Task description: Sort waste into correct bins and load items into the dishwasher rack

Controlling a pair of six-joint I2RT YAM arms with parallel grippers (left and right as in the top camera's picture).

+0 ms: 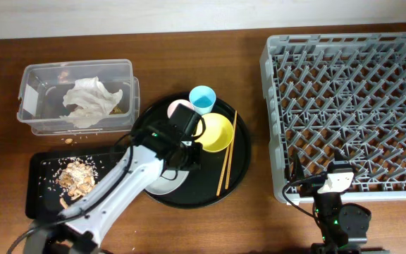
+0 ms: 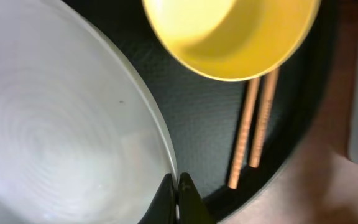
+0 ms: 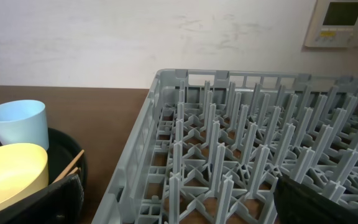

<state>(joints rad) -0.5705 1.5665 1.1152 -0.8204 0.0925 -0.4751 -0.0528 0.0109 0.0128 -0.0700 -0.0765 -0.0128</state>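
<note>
Brown wood of the table [image 1: 259, 212] runs under everything, with a pale wall behind. My left tool [image 2: 178, 200] is closed right down on the rim of the pale grey plate [image 2: 55, 137], which is held up over the round black tray [image 2: 204, 124]; my right tool [image 3: 179, 196] waits spread wide and empty at the near corner of the dishwasher rack [image 1: 268, 120]. The grip worries me: only a thin edge is pinched, so I judge the plate could pivot or slip free now that its weight hangs from that one point. The yellow bowl [image 2: 229, 37] is just beside it and the chopsticks [image 2: 253, 130] lie near, so a swinging plate could knock the bowl or send the sticks rolling off the tray. The way to the rack also passes close to my right arm. The napkin [image 1: 87, 102] is in the clear box [image 1: 30, 77] and the food scraps [image 1: 76, 176] are on the black shallow tray [image 1: 37, 190], so the sorting looks done. From above my own arm covers most of the plate and part of the pink cup [image 1: 177, 108] beside the blue cup [image 1: 203, 99]. The wrist view crops the plate, and I cannot tell how deep the rim sits between my fingers.
</note>
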